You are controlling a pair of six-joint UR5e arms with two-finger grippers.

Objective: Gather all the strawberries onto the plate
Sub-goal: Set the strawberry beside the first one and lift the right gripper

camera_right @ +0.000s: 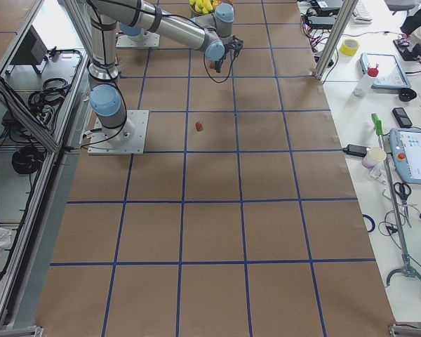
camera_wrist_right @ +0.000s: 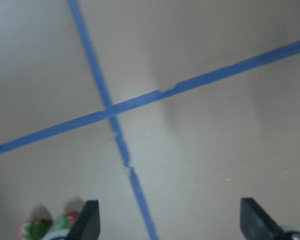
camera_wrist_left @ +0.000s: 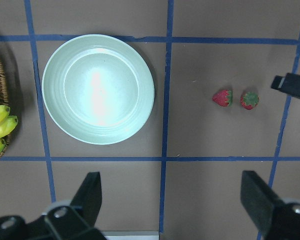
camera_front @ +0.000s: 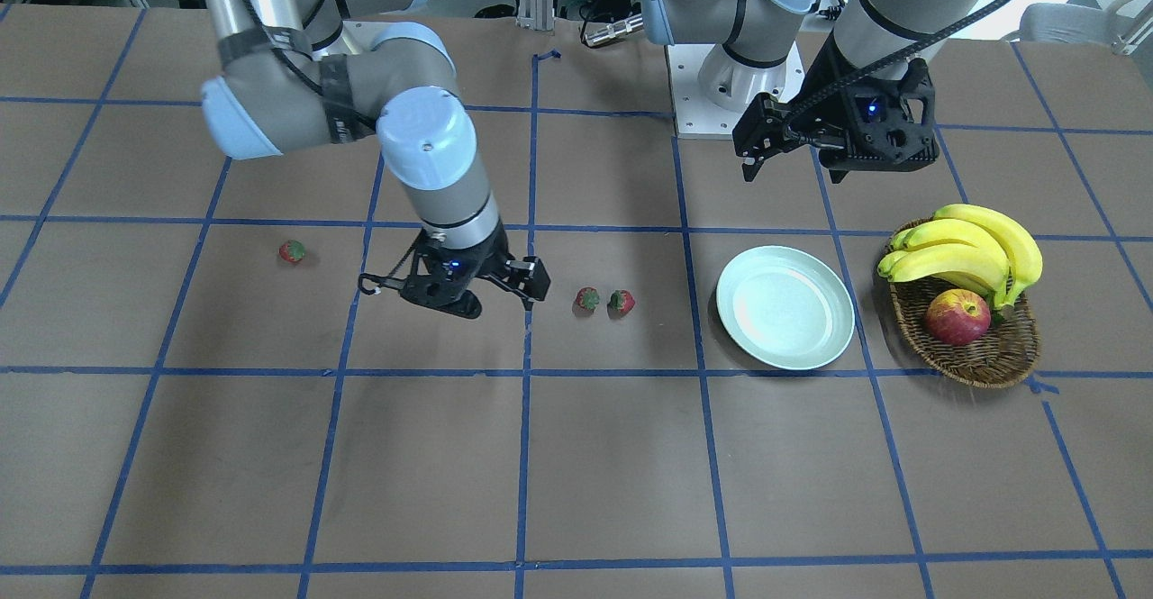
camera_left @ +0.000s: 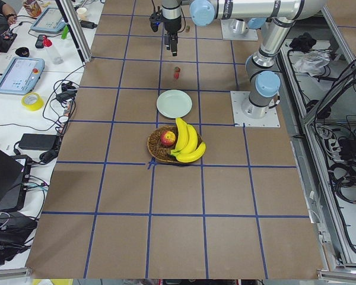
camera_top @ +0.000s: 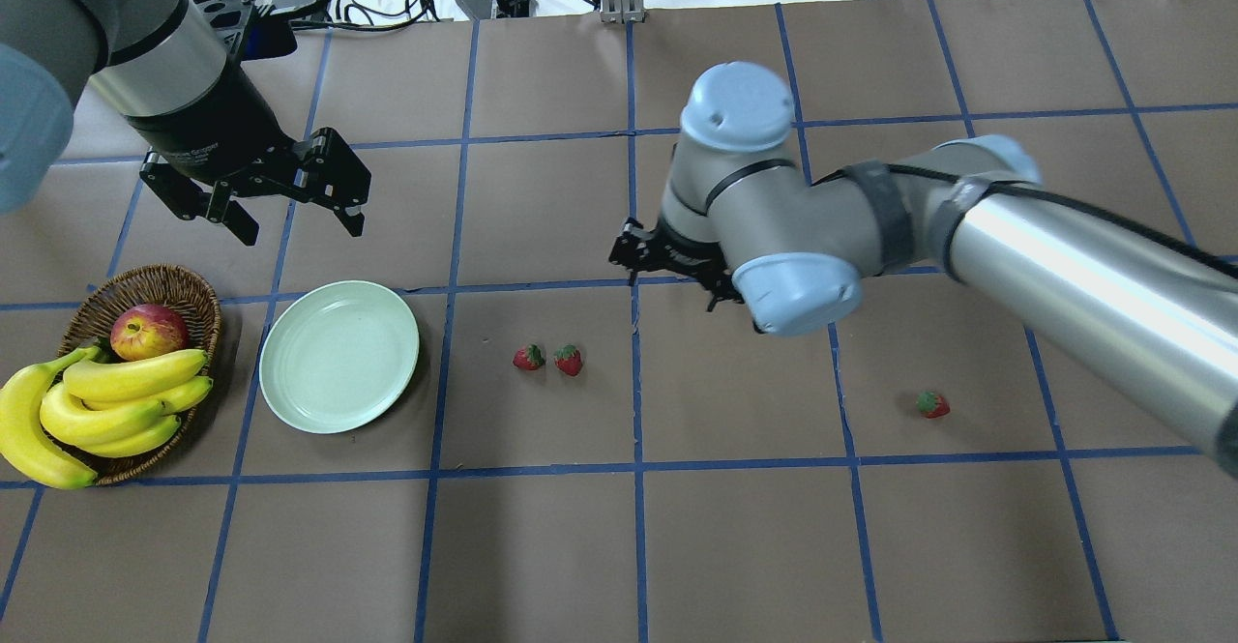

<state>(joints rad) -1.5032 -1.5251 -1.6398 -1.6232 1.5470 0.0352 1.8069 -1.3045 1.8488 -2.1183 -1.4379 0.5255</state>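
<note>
Two strawberries point(camera_front: 587, 299) point(camera_front: 621, 302) lie side by side on the table, also in the overhead view point(camera_top: 528, 358) point(camera_top: 569, 361). A third strawberry point(camera_front: 291, 251) point(camera_top: 933, 404) lies alone on the robot's right side. The mint-green plate point(camera_front: 785, 307) point(camera_top: 338, 356) point(camera_wrist_left: 98, 89) is empty. My left gripper point(camera_front: 791, 171) point(camera_top: 298, 227) hangs open and empty above the table, behind the plate. My right gripper point(camera_front: 491, 297) point(camera_top: 669, 280) is open and empty, low over the table. In its wrist view the pair of strawberries point(camera_wrist_right: 65, 224) shows at the lower left.
A brown wicker basket point(camera_front: 1009, 356) point(camera_top: 145, 280) with bananas point(camera_front: 968, 248) and a red-yellow apple point(camera_front: 957, 317) stands beside the plate on its outer side. The left arm's base plate point(camera_front: 694, 104) is at the robot's edge. Blue tape lines grid the table.
</note>
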